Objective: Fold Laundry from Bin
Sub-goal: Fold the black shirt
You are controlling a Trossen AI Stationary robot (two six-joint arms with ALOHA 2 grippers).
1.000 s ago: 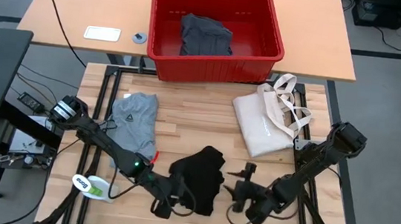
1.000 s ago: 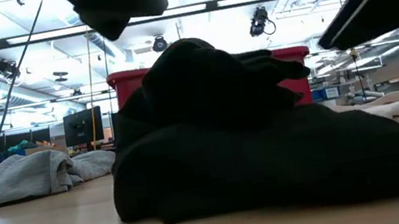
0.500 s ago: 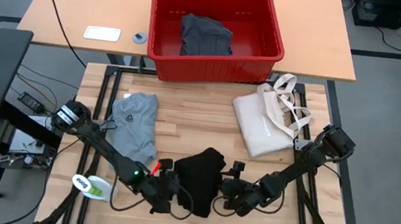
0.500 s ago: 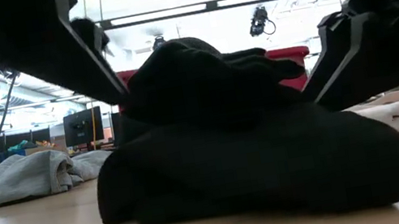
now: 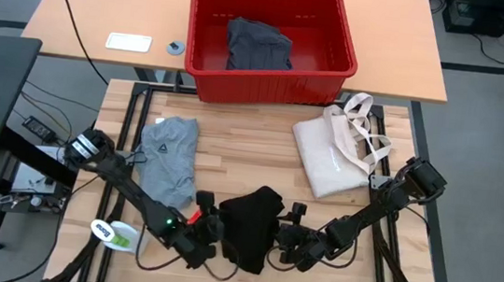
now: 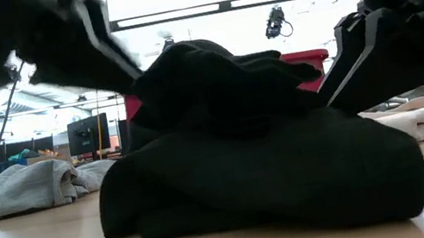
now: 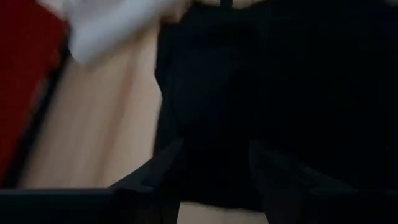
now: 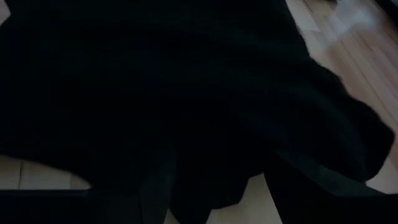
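Black garment point(image 5: 250, 226): soft, bunched mound on the slatted wooden table point(image 5: 251, 150); left gripper point(image 5: 208, 233) and right gripper point(image 5: 288, 239) pressed against its opposite sides, fingers spread; grey T-shirt point(image 5: 169, 157) flat nearby; red plastic bin point(image 5: 272, 42) beyond, holding crumpled cloth.

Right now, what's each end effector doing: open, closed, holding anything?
Left end effector: open, fingers astride the near edge of the black garment, no grip closed.
Right end effector: open, pressed against the garment's other side, holding nothing.
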